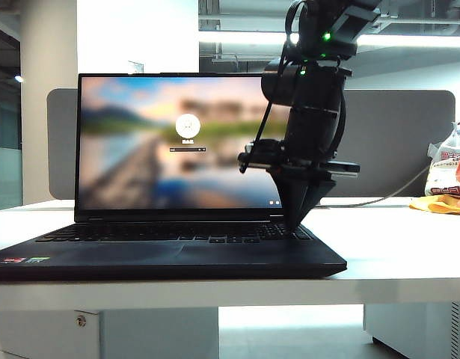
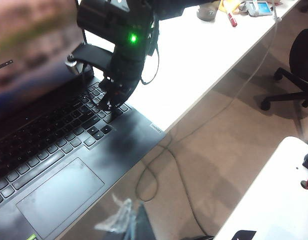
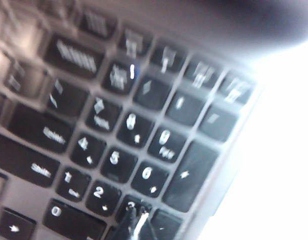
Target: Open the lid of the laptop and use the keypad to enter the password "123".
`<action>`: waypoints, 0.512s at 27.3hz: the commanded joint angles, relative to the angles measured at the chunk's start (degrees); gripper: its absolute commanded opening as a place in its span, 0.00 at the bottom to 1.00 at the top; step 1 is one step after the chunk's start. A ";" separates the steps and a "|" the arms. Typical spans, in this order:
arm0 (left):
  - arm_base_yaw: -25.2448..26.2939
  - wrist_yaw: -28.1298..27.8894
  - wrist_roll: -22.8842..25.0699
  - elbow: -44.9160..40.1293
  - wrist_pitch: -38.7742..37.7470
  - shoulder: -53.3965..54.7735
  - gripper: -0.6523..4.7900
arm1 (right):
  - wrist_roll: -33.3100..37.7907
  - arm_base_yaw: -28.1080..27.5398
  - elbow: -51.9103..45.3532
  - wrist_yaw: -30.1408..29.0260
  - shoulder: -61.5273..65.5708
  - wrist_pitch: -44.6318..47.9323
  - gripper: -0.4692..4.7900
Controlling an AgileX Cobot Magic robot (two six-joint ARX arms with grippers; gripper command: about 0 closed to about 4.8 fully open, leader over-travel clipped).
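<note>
Right pincer [image 3: 135, 216], tips pinched together and empty, is pressing the keypad [image 3: 128, 145] at the "3" key.
Lift straight up; keep clear of neighbours at 3 o'clock. Laptop [image 1: 170, 254] sits mid-bench, lid [image 1: 177, 142] up; left pincer closed, unseen.

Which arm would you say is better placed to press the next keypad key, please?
The right. Its gripper hangs over the keypad of the open laptop, with the closed fingers tip-down at the 3 key. The left gripper is out of view, held back from the keyboard.
</note>
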 commanded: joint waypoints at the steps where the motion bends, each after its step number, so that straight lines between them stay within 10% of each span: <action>1: 0.00 0.04 0.28 0.35 0.72 -0.07 0.11 | -0.02 0.17 0.24 -0.87 0.24 -0.20 0.08; 14: 0.00 -2.12 0.59 0.35 0.72 -0.09 0.11 | -2.27 0.15 0.28 2.21 -12.17 4.17 0.08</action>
